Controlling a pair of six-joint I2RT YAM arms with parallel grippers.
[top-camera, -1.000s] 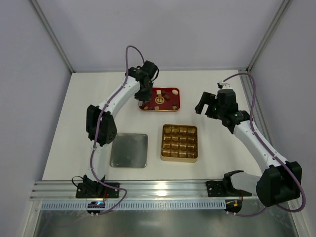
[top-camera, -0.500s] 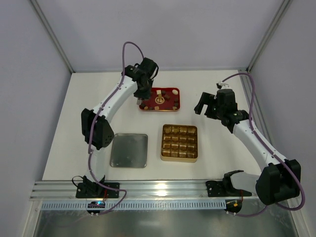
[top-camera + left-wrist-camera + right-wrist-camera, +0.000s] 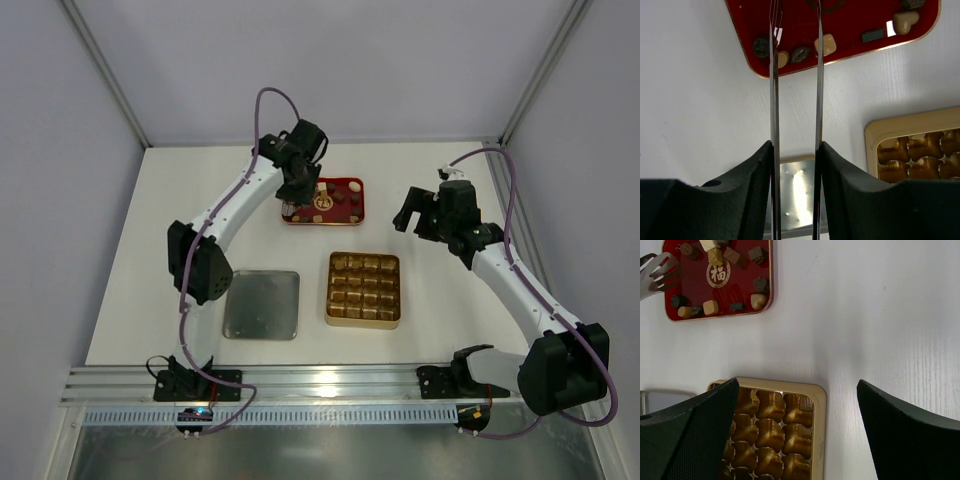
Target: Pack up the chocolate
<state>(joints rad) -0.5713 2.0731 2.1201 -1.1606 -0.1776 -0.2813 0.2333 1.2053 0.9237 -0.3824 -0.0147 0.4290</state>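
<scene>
Left end effector [image 3: 795, 145]: clenched on thin metal tongs [image 3: 773, 100]. The tong blades stand apart and reach over one corner of the red tray [image 3: 855, 17].
Right end effector [image 3: 796, 381]: released, with the fingers wide apart and nothing between them. It hangs above the bare tabletop [image 3: 160, 230], beside the red tray and beyond the far right corner of the gold tray [image 3: 820, 430].
Chocolate [image 3: 825, 44] location: every piece seen lies in the red tray, near the middle of the far edge of the tabletop.
Step in hand: judged as pick-up of a piece. A dark oval piece [image 3: 800, 53] shows between the blades, but the tips are cut off, so contact cannot be told.
Next move: pinch one piece only, since its neighbours sit just beside it. Lift it, carry it toward the near edge and release it into a gold compartment.
Chocolate count: twelve seen from the right wrist, possibly more at the cropped edge.
Tray count: one red tray, one gold tray and one silver tray. The silver tray [image 3: 262, 304] lies left of the gold one.
Compartment count: sixteen, four by four, with no brown piece seen in any.
</scene>
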